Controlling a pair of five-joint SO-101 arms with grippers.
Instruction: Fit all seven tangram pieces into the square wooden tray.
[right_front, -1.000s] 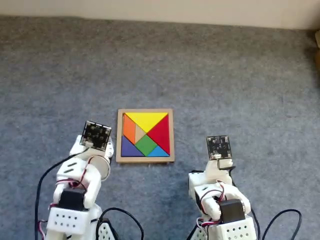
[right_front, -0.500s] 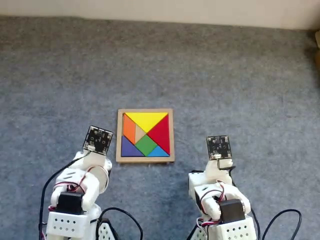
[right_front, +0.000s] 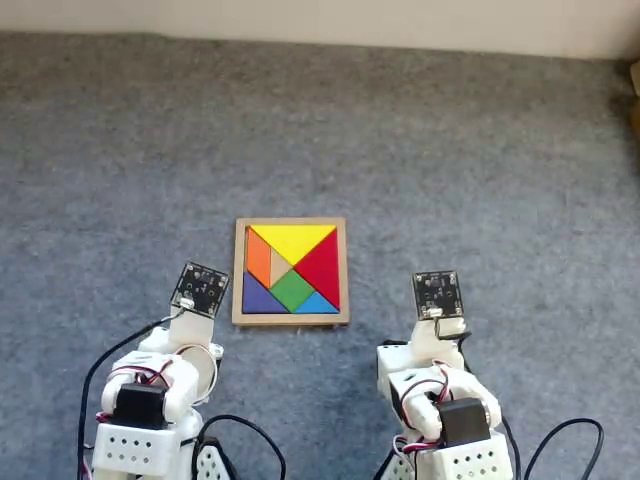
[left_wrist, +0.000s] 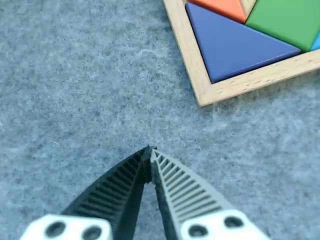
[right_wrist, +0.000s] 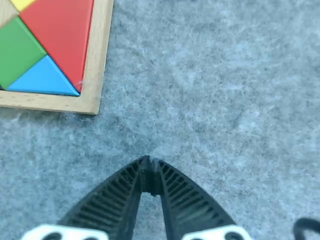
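Your wrist views show the left jaws and right jaws pinched shut on nothing above the grey desk (left_wrist: 75, 75), each off a near corner of the wooden tray (left_wrist: 240, 85). The high view adds all seven tangram pieces (right_front: 291, 242) filling it mid-desk; a pale wall (right_front: 320, 15) runs beyond.

The right gripper (right_wrist: 150, 164) hangs over the grey, felt-covered table (right_wrist: 240, 75), its ribbed black fingers (right_wrist: 177, 192) meeting at the tips. Apart from them, to the far left, lies a corner of the wooden tray (right_wrist: 99, 50), holding a red triangle (right_wrist: 62, 30), a green piece (right_wrist: 17, 50) and a light blue triangle (right_wrist: 44, 80).
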